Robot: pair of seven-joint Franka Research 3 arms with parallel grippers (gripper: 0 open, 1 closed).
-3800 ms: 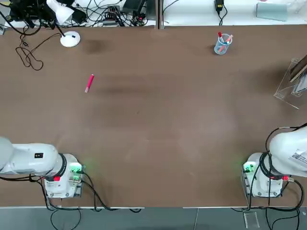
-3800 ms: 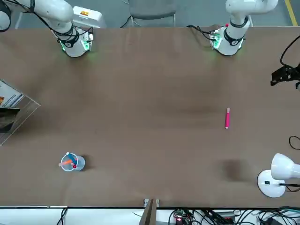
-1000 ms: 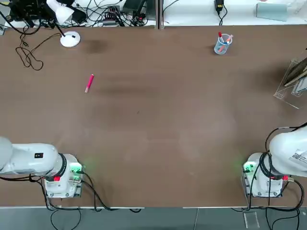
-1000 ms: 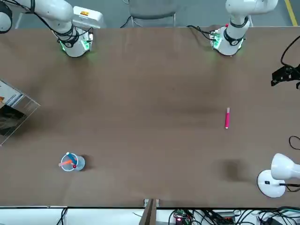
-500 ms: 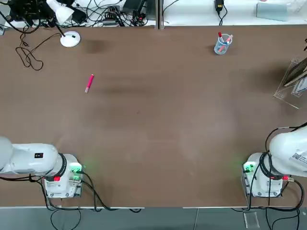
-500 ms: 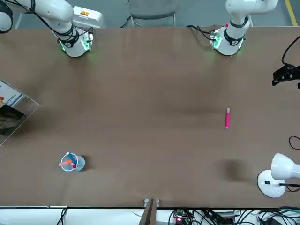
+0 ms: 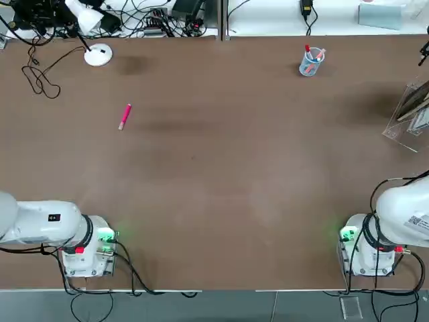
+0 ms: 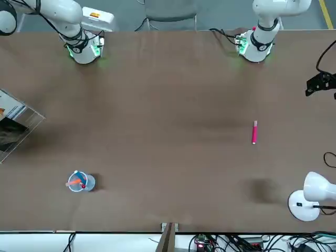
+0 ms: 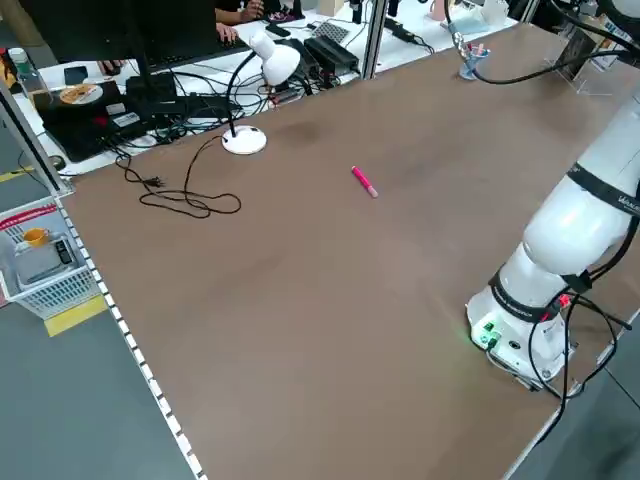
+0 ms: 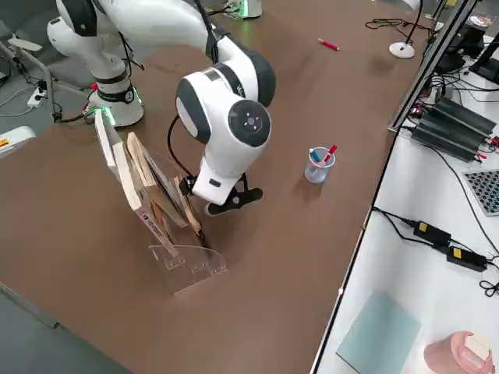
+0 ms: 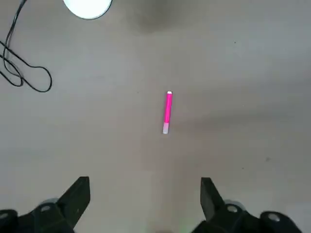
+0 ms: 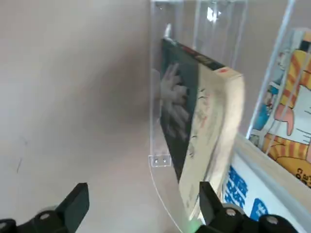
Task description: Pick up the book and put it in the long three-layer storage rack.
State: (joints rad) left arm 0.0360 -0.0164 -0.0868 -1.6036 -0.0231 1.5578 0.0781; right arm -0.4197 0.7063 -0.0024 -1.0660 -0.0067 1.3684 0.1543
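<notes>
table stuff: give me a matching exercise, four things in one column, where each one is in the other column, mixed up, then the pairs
Things:
1. book
2. pink marker
3. pen cup
4. desk lamp

Places:
A. standing at the far edge of the table, toward the right arm's side
B. lying flat on the open table in front of the left arm
C. at the far corner on the left arm's side, beside a loose black cable
D. leaning inside the clear rack, on the right arm's side

Pairs: 1-D, 2-B, 3-A, 4-C
</notes>
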